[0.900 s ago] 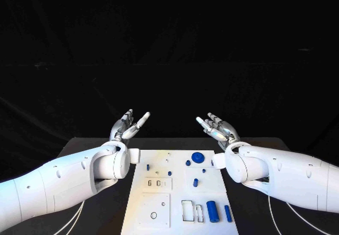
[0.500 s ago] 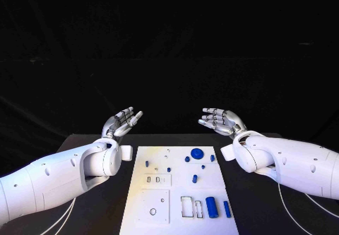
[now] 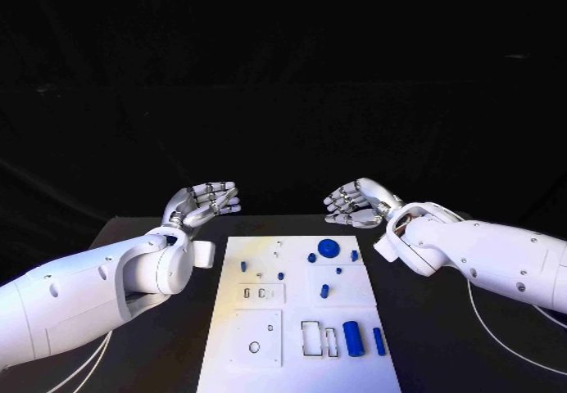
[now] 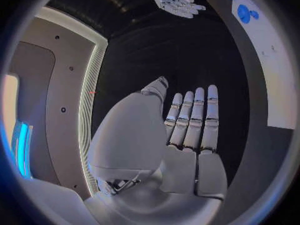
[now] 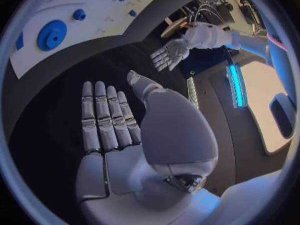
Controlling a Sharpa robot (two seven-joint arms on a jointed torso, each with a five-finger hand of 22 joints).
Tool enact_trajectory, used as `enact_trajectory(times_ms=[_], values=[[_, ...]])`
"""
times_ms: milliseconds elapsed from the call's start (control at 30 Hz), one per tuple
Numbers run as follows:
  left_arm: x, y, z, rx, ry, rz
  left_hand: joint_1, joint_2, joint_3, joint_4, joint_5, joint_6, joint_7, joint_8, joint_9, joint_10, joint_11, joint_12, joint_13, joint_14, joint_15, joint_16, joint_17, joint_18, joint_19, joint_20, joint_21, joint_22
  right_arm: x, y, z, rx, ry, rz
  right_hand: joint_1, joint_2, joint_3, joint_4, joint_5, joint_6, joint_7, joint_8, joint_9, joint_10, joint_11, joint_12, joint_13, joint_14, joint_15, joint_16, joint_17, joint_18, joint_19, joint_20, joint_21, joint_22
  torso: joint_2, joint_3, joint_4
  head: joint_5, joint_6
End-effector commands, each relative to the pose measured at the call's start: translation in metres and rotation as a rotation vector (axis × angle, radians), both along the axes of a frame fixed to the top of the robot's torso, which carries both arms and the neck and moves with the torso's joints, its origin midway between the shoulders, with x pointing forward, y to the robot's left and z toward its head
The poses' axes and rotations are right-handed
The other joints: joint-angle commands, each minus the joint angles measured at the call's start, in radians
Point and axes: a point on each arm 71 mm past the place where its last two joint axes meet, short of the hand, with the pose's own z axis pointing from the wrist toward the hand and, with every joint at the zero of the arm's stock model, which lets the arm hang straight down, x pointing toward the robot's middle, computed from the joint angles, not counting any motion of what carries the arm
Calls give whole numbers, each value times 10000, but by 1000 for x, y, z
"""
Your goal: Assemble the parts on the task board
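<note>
Both hands have swung inward since the earlier frames, their thumb sides now facing the head camera. Left hand (image 3: pixel 203 201) hangs above the far left of the tabletop (image 3: pixel 449 327), fingers partly curled and holding nothing. Right hand (image 3: pixel 357 202) hovers right of centre, likewise partly curled and holding nothing. Below them lies the task board (image 3: pixel 296 360), with a blue disc (image 3: pixel 328 245) near its far edge and blue pegs (image 3: pixel 353 336) toward its lower right.

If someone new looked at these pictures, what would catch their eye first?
Probably the left robot hand and right robot hand, raised empty past the far end of the white task board. Next, the large blue disc near the board's far edge.
</note>
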Motion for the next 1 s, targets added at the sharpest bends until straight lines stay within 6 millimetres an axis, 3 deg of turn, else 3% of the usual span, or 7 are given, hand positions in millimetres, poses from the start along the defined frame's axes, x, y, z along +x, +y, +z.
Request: enact_trajectory(times_ms=[33, 100, 467, 567, 667, 800, 1000], values=[[-8, -8, 9, 83, -220, -1051, 131, -320, 312, 11, -66, 588, 208, 156, 61, 902, -84, -163, 16, 784, -128, 186, 210, 135, 794, -145, 366, 66, -4, 10, -3, -2769, -105, 874, -352, -611, 393, -179, 5, 844, -348, 181, 186, 1259, -469, -47, 197, 2076, -665, 944, 859, 217, 1676, -638, 1108, 479, 346, 1, 60, -93, 14], [-12, -9, 14, 16, -287, -1272, 113, -341, 308, 16, -69, 583, 208, 148, 58, 904, -82, -182, 15, 791, -129, 182, 216, 134, 810, -149, 373, 66, -6, 14, -1, -3419, -266, 1075, -389, -715, 425, -227, 7, 937, -434, 194, 259, 1465, -579, -54, 273, 2777, -907, 1567, 1431, 199, 2189, -893, 1685, 808, 455, -2, 85, -121, 21], [-28, -11, 43, -224, -672, -1861, 43, -444, 347, -46, -76, 472, 226, 12, 7, 849, -37, -525, 13, 462, -87, -142, 224, 119, 1320, -239, 683, 144, -14, 31, 12, -5807, -1334, 1585, -730, -930, 381, 22, 12, 1085, -554, -21, 475, 1578, -772, -171, 399, 4142, -1235, 3823, 3844, 179, 3079, -1315, 3674, 2159, 1077, -44, 188, -325, 101], [-30, -11, 48, -248, -740, -1929, 42, -446, 346, -48, -77, 469, 228, 9, 6, 847, -36, -532, 13, 459, -87, -146, 225, 120, 1332, -240, 690, 146, -15, 35, 13, -6141, -1489, 1655, -688, -908, 190, 120, 17, 1135, -563, -100, 541, 1413, -762, -168, 414, 4183, -1236, 4721, 4567, -103, 3620, -1321, 5497, 4381, 1166, -57, 201, -352, 107], [-31, -11, 52, -266, -791, -1988, 36, -449, 344, -50, -78, 461, 232, 2, 4, 841, -33, -547, 13, 456, -87, -154, 228, 120, 1354, -243, 705, 150, -16, 38, 14, -6420, -1588, 1735, -551, -858, -159, 269, 17, 1214, -559, -203, 645, 1266, -751, -145, 502, 4444, -1188, 7750, 7402, -480, 4322, -1312, 7981, 7538, 1270, -71, 236, -386, 92], [-32, -11, 55, -276, -826, -2029, 24, -452, 339, -46, -81, 456, 240, -3, 2, 836, -30, -560, 13, 454, -87, -159, 231, 119, 1367, -244, 714, 152, -15, 41, 13, -6683, -1641, 1805, -383, -787, -306, 391, 25, 1268, -542, -282, 728, 1170, -710, -108, 564, 4501, -1139, 9170, 8677, -659, 4527, -1253, 9125, 9054, 1340, -90, 273, -406, 69], [-32, -10, 56, -268, -827, -2026, 13, -455, 334, -43, -82, 450, 244, -8, 1, 831, -26, -570, 13, 450, -84, -165, 232, 117, 1374, -244, 719, 152, -14, 44, 11, -6862, -1657, 1859, -301, -765, -289, 444, 28, 1309, -549, -314, 768, 1158, -713, -105, 570, 4626, -1135, 9927, 9422, -788, 4806, -1225, 9761, 9964, 1401, -111, 312, -425, 58]])
